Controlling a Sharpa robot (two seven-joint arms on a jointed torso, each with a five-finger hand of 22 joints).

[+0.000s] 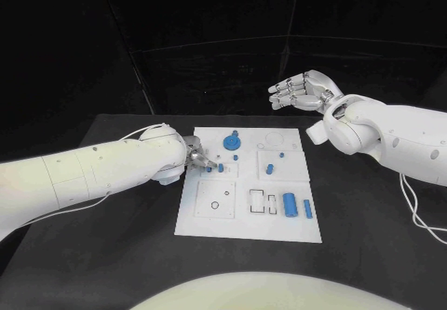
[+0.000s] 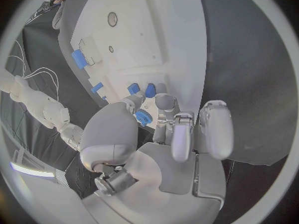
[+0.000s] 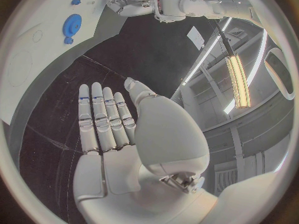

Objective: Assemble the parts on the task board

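Left hand over blue part

One task board, two robot hands

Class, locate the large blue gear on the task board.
In the head view, the blue gear sits near the far edge of the white task board, left of centre, just right of the left robot hand.

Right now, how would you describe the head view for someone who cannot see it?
The left hand reaches over the left edge of the white task board, fingers curled near small blue parts. The right hand hangs raised beyond the board, holding nothing. A blue gear and a blue cylinder sit on the board.
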